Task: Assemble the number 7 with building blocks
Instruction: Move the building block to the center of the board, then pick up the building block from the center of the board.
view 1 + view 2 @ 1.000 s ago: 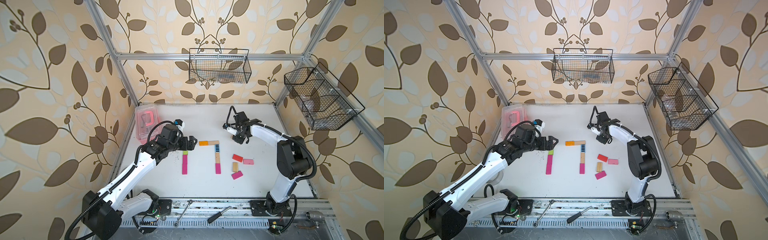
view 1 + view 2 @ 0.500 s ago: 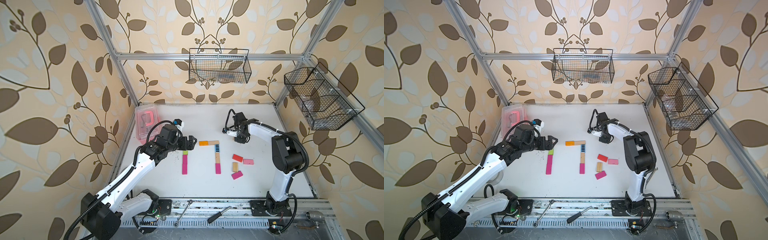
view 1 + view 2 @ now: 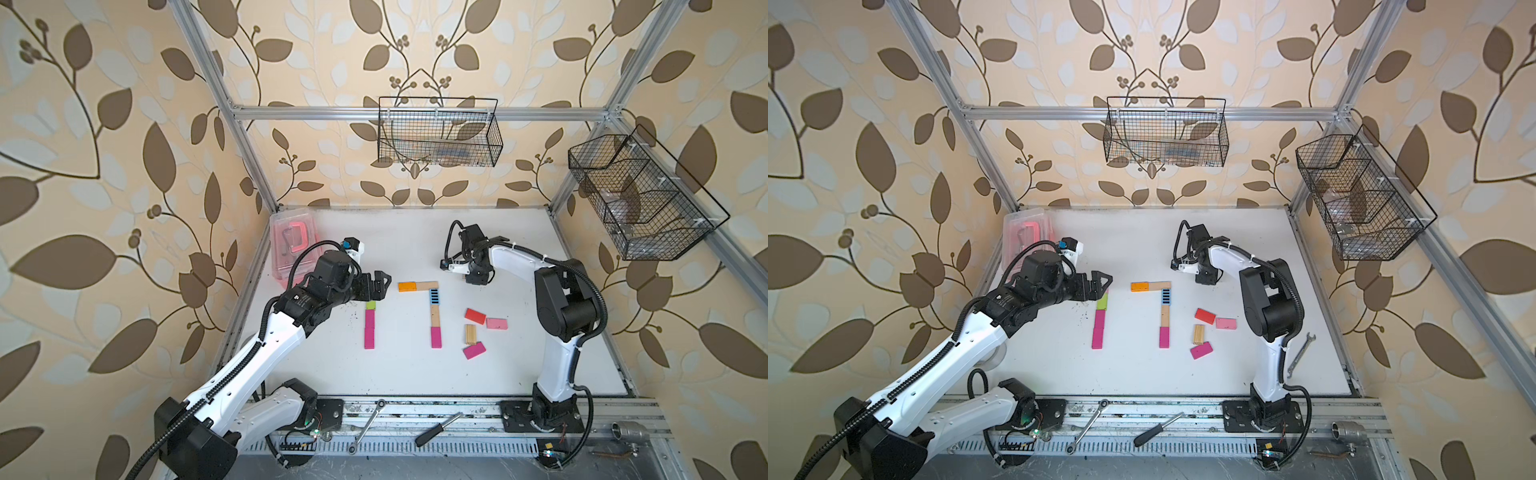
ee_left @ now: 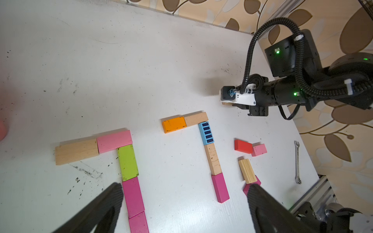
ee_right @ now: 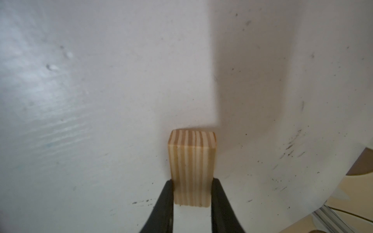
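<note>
- The right gripper (image 5: 191, 189) has its pincer pinched narrow on a pale grained block (image 5: 191, 161). There's a black finger (image 5: 167, 201) on each long side, and the free end pokes out ahead.
- That held block sits low over the white table (image 3: 415, 374), just past the far right corner of the middle seven. I can't tell whether it touches the surface.
- The middle seven lies flat. An orange block (image 3: 407, 286) and a plain wood block (image 3: 428, 285) sit end to end as the top bar.
- Its stem runs toward the near edge: a blue striped block (image 3: 434, 296), a wood stem block (image 3: 434, 316), then a magenta foot block (image 3: 436, 336).
- The left gripper (image 3: 383, 284) has its pincer spread wide, nothing in it, and hovers over the top of the other seven.
- The left wrist view shows that seven except the near end of its stem. A long wood block (image 4: 76, 151) and a pink corner block (image 4: 114, 141) form the bar, and a lime green block (image 4: 128, 162) and a magenta pair (image 4: 133, 196) form the stem.
- Loose on the right are a red block (image 3: 475, 316) just beside a pale pink block (image 3: 496, 323). Nearer us, a loose grained block (image 3: 470, 334) lies just beside a loose magenta block (image 3: 474, 350).
</note>
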{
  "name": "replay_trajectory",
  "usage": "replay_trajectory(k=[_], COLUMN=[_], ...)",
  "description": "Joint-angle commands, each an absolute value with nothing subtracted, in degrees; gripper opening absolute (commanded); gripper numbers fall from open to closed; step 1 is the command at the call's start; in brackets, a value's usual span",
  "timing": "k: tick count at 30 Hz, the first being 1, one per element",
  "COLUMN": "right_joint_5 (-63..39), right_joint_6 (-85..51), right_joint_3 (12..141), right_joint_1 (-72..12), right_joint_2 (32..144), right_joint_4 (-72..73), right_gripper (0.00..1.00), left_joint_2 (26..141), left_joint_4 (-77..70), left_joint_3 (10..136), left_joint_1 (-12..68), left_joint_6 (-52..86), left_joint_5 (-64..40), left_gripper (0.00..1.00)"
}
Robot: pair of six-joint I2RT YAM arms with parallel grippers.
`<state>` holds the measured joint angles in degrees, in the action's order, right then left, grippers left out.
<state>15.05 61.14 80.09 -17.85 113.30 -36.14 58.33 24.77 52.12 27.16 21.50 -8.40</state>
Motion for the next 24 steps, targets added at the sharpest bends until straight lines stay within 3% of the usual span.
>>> replay_trajectory(k=[1,11,13,14,15,16,24], right_joint_5=[14.9,14.2,12.3,11.5,10.4,9.4,1.9], right_joint_6=[62.8,57.8,54.2,51.4,49.1,45.6,19.6], right_joint_3=[80.7,79.9,79.1,78.4,78.0,77.8,81.2], right_joint_1=[-18.5,-20.1,-20.4,-20.4,-20.2,-19.9,-16.4], right_joint_2=[113.7,107.9,104.6,102.8,101.3,99.9,96.2], right_joint_4=[-37.8,-35.7,-34.1,-32.7,-32.0,-31.4,-39.1], right_gripper=[0.25,0.28,0.4,0.59,0.93,1.0,1.0], left_joint_2=[57.3,57.3,57.5,57.7,57.8,58.0,58.3], left_joint_4=[22.8,22.3,22.1,21.9,21.6,21.5,20.5], left_joint_3=[51.7,51.7,51.9,51.9,52.0,52.1,52.2], left_joint_1=[26.9,26.9,27.0,27.0,26.9,26.9,27.0], left_joint_6=[20.8,21.0,21.1,21.3,21.4,21.4,22.1], left_joint_5=[-7.3,-7.2,-7.6,-8.0,-8.4,-9.0,-11.3], left_gripper=[0.99,0.99,0.99,0.99,0.99,0.99,0.99])
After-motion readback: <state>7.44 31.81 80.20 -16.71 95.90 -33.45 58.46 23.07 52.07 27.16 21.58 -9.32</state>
